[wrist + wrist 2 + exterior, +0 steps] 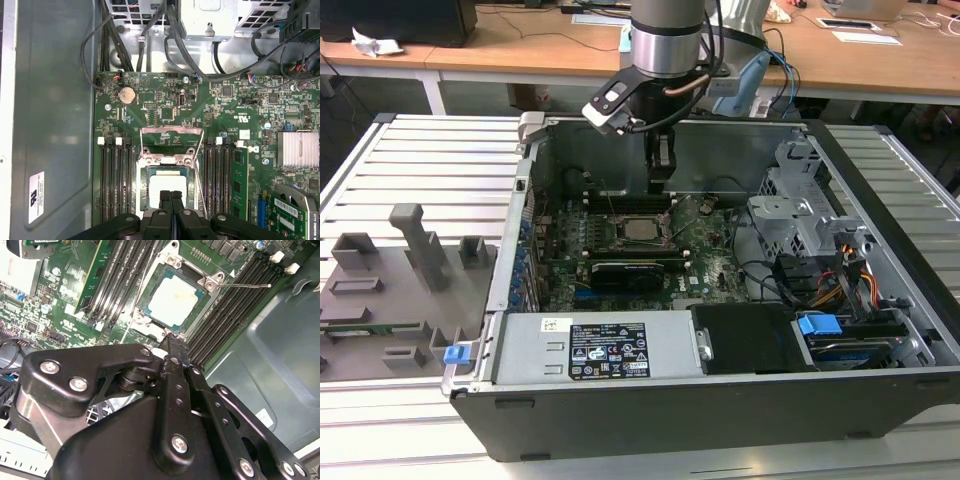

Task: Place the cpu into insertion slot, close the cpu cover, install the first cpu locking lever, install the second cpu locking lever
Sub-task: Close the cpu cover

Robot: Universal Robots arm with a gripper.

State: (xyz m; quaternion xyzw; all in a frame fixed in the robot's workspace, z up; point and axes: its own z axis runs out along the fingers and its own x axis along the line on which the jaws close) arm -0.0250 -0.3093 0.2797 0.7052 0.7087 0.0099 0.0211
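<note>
The cpu (164, 186) is seen lying flat inside the insertion slot (150, 329), its pale metal face turned up and framed by the slot's silver rim. So the first step is judged done.

The cpu cover (172, 130) is not down. It is seen in the first wrist view swung back on its hinge at one edge of the slot, with the green board showing through its window. One thin locking lever (245, 286) is seen in the second wrist view sticking out sideways from a corner of the slot, unhooked. The other lever cannot be made out with certainty. By this reading three steps are left: the cover and both levers.

The gripper (171, 194) is held over the slot's edge opposite the hinge. Its jaws are pressed together with nothing between them, and their tips are placed well above the rim of the cpu. They do not touch it. In the exterior view the gripper (658, 185) is seen pointing straight down at the far side of the slot.

Long black memory slots (116, 180) are ranged on both sides of the slot. A black graphics card (635, 272) is mounted nearer the camera in the exterior view — all of it enclosed by the open computer case (650, 410).
</note>
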